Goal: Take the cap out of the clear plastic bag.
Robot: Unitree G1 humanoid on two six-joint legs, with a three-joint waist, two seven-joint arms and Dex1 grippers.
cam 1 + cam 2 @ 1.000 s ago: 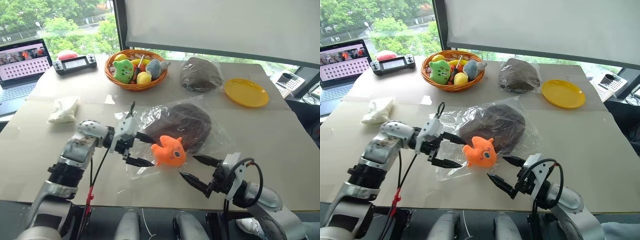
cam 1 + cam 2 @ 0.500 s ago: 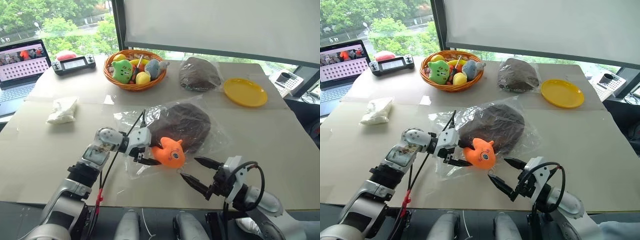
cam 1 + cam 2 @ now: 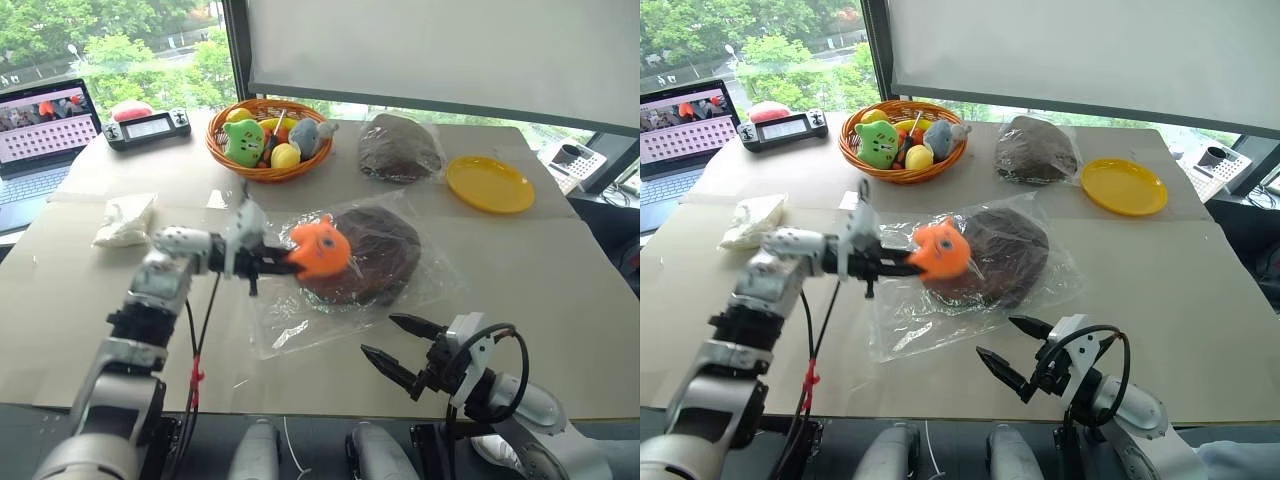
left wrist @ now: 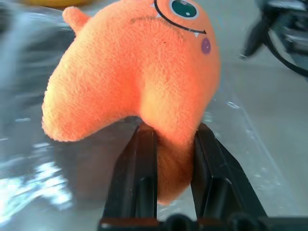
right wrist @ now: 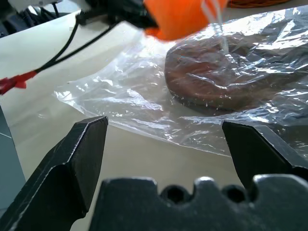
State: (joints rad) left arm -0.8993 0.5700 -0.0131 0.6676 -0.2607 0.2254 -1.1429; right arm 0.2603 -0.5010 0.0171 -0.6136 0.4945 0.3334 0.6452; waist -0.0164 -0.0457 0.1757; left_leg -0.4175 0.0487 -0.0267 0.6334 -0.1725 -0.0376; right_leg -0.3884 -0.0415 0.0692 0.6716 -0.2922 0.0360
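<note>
Table: left gripper (seemingly airborne) pinches orange plush.

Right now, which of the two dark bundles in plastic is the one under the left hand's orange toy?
The cap in the loose bag at mid-table, not the tightly wrapped bundle beside the yellow plate.

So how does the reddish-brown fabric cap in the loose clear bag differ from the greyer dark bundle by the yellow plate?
The reddish-brown fabric cap lies mid-table inside a wide, loose, crinkly clear plastic bag; the greyer dark bundle sits farther back, wrapped tightly in plastic. The cap looks warmer and flatter, the bundle greyer and more humped. The left gripper holds an orange plush toy above the cap; nothing is over the bundle. Both are dark, rounded and plastic-covered.
</note>
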